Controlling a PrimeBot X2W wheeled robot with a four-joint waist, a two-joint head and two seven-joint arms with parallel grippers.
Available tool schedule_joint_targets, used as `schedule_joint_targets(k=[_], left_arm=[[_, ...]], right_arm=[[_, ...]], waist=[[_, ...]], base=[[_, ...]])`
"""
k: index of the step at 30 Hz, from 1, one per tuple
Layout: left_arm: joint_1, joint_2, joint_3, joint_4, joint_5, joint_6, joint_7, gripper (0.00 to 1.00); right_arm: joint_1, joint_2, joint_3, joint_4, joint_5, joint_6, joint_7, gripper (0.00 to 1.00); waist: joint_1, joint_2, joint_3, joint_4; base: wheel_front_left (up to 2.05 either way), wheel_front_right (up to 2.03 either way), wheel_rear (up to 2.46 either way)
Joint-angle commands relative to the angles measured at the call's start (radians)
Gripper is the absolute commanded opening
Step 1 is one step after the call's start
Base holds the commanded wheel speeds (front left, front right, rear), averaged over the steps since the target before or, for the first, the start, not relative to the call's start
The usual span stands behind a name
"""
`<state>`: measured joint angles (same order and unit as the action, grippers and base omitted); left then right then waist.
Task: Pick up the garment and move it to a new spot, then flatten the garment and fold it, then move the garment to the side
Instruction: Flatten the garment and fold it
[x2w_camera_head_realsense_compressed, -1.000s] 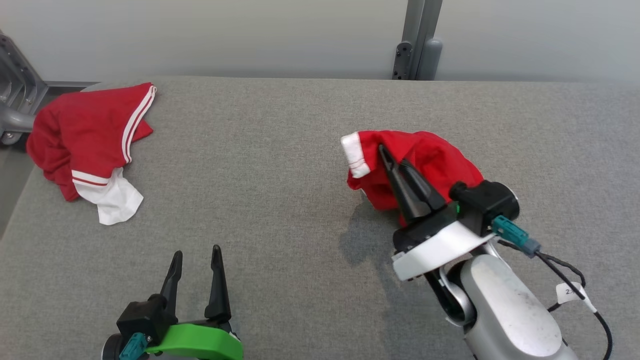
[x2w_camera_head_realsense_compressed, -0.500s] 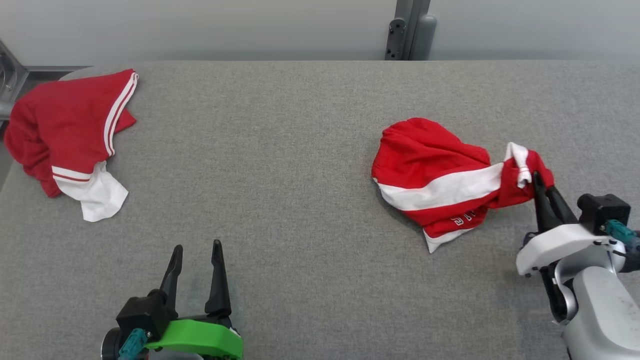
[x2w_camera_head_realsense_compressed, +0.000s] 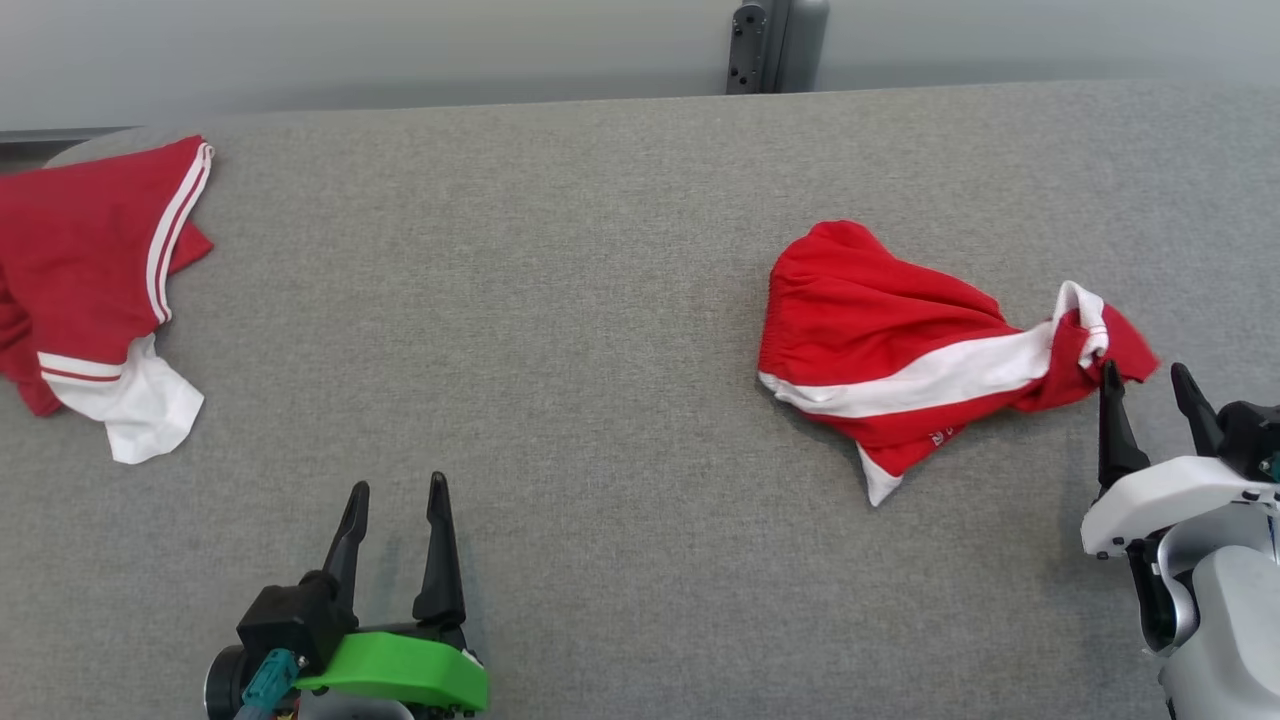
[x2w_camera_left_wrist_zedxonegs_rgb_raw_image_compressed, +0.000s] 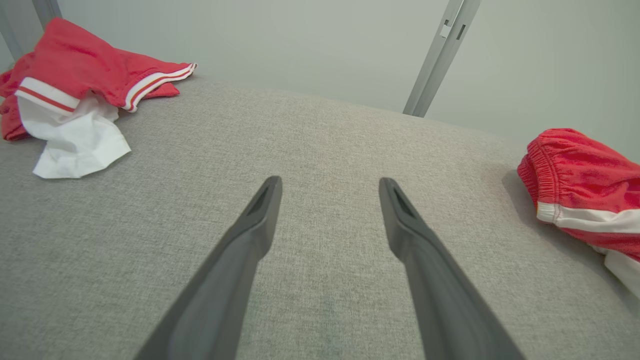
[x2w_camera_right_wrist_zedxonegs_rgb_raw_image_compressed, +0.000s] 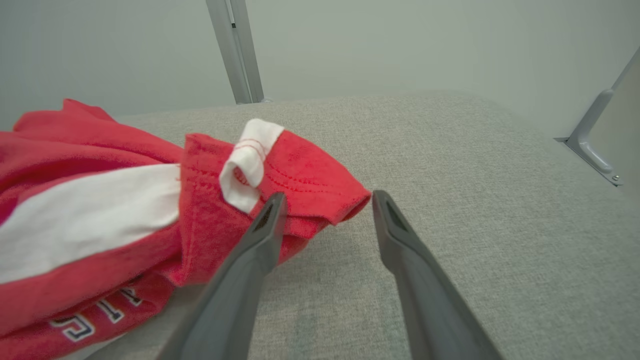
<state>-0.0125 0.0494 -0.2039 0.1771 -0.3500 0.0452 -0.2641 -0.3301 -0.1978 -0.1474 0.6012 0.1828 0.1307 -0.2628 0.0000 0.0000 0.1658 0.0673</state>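
While red-and-white garment (x2w_camera_head_realsense_compressed: 900, 350) lies crumpled on right half of grey table (x2w_camera_head_realsense_compressed: 600, 300), right gripper (x2w_camera_head_realsense_compressed: 1144, 368) sits nearer table's right end, fingers apart, gripping nothing. Left gripper (x2w_camera_head_realsense_compressed: 398, 483) spread wide at table's front edge. Placement apparently done; flattening, folding, side move remain.

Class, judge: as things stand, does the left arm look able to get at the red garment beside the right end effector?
Probably yes: bare table lies between the open left end effector and the garment, though it is a long sideways reach.
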Motion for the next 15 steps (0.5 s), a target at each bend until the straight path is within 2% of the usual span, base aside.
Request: schedule_joint_targets(k=[1, 9, 15], left_arm=[[-0.011, 0.002, 0.002, 0.002, 0.013, -0.004, -0.001, 1.0], [0.007, 0.002, -0.006, 0.008, 0.015, -0.009, -0.001, 1.0], [-0.01, 0.002, -0.038, 0.032, 0.018, -0.029, -0.001, 1.0]], right_arm=[[0.024, 0.002, -0.003, -0.018, 0.008, 0.0, -0.003, 1.0], [0.104, 0.023, -0.053, -0.153, -0.01, 0.0, -0.003, 1.0], [0.156, 0.077, -0.035, -0.276, -0.029, 0.0, -0.003, 1.0]], waist=[[0.0, 0.0, -0.008, -0.027], [0.0, 0.0, -0.037, -0.094], [0.0, 0.0, -0.056, -0.141]], base=[[0.0, 0.0, 0.0], [0.0, 0.0, 0.0], [0.0, 0.0, 0.0]])
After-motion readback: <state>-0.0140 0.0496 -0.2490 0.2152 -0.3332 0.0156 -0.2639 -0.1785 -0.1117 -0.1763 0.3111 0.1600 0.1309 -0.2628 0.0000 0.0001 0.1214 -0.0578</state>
